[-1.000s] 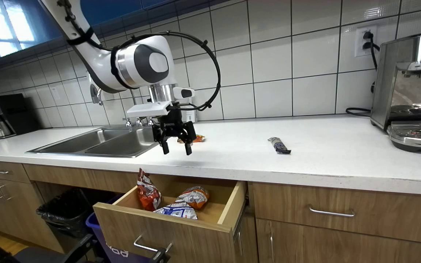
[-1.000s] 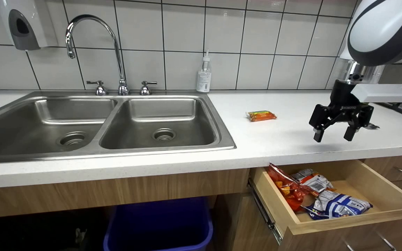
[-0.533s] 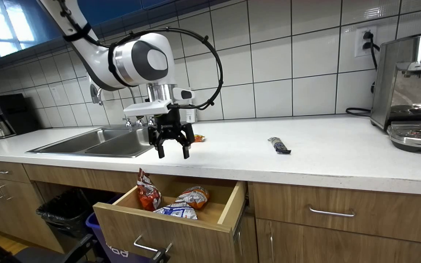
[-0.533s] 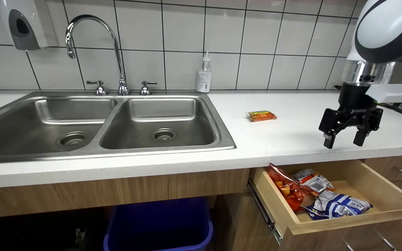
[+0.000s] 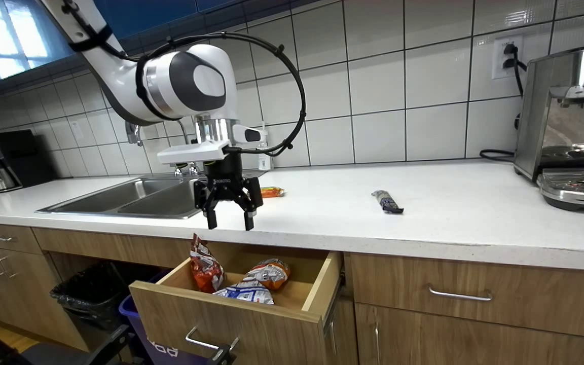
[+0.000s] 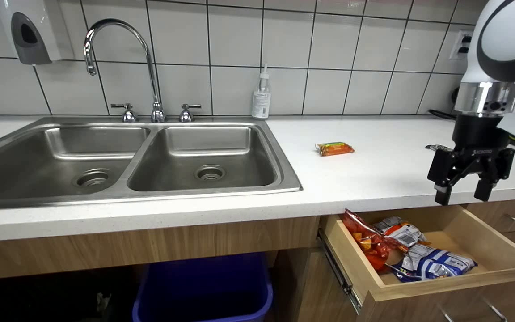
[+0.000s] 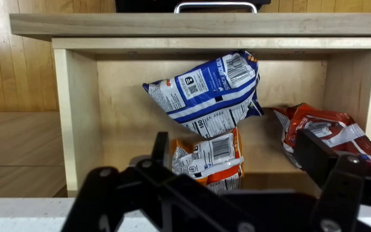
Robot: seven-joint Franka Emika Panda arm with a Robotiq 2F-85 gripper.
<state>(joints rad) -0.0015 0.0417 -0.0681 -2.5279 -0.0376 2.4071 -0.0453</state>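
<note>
The gripper (image 5: 230, 222) hangs above the open drawer (image 7: 221, 43), its fingers (image 5: 212, 220) spread apart.
In the wrist view, a blue-and-white bag (image 7: 209, 93) lies just above the centre of the frame, an orange-and-white bag (image 7: 219, 154) below it, and a red bag (image 7: 340, 127) at right, partly hidden by one finger. In an exterior view, an orange packet (image 6: 335, 148) rests on the white countertop (image 6: 329, 179), right of centre.

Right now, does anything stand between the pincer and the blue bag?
Nothing visible does. The wrist view shows the blue bag uncovered in the open drawer, lower than the open pincer; the orange bag and red bag lie beside it, not on top.
</note>
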